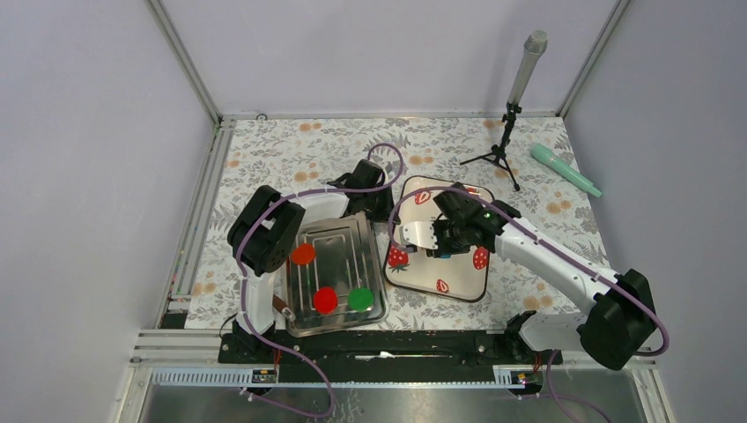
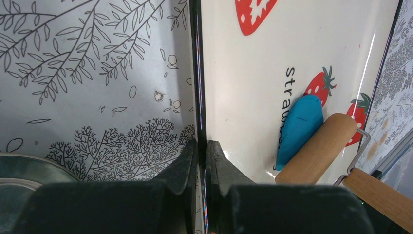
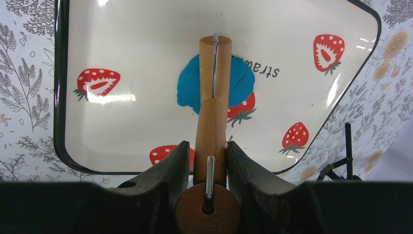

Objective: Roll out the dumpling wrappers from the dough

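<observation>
- Overhead, my left gripper (image 1: 388, 217) sat at the left rim of the strawberry tray (image 1: 462, 275), and my right gripper (image 1: 440, 240) hung over the tray's middle. The dough was mostly hidden under that gripper, so I could not place it well from above. The metal tray (image 1: 377, 264) with its coloured discs (image 1: 325, 300) lay just beside, to the left.
- From the left wrist, my left gripper (image 2: 202, 146) was clenched on the strawberry tray's dark rim, one finger inside and one outside. The dough (image 2: 302, 122), a flat blue patch, lay on the tray floor over the lettering. The rolling pin (image 2: 319, 148) rested across its middle.
- From the right wrist, my right gripper (image 3: 209, 146) was closed around the rolling pin's wooden handle. The roller (image 3: 215, 63) crossed the middle of the dough (image 3: 189, 87), which spread out on both sides of it.
- As I judged it, three things could go wrong:
  - The soft dough might cling to the roller and lift off the glossy tray on a pull.
  - A hard push might slide the tray if my thin pinch on the rim slipped.
  - The round handle might twist between my fingers, so the roller would press one side only and leave the patch uneven or torn.
</observation>
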Robot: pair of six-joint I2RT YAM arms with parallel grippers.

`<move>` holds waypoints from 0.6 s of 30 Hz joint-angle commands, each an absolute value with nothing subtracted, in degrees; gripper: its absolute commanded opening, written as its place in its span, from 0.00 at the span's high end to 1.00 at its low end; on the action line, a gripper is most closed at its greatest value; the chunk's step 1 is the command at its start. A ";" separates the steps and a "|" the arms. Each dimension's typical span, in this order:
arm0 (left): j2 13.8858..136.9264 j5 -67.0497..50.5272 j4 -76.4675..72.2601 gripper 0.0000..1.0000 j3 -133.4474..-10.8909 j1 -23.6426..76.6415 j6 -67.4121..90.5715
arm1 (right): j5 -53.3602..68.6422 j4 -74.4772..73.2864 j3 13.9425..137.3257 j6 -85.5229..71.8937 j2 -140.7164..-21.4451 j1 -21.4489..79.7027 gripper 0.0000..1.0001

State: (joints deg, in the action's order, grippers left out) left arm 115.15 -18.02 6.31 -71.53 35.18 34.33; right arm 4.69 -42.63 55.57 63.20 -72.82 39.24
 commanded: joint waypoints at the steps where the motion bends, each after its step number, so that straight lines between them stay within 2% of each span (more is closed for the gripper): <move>1: 116.39 -16.73 9.66 1.00 -70.34 35.68 31.51 | 16.25 -55.63 55.59 59.10 -77.95 39.32 1.00; 9: 116.60 -16.55 9.22 1.00 -69.96 35.68 31.63 | 18.72 -60.61 58.63 57.15 -81.96 40.21 1.00; 18: 116.80 -16.51 8.81 1.00 -70.14 35.75 31.85 | 20.03 -63.04 57.70 55.36 -80.08 43.01 1.00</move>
State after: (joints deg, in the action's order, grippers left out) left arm 115.15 -18.35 6.39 -71.53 35.33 33.91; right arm 6.52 -49.52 62.00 60.31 -78.30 40.53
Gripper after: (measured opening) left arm 0.059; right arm 0.388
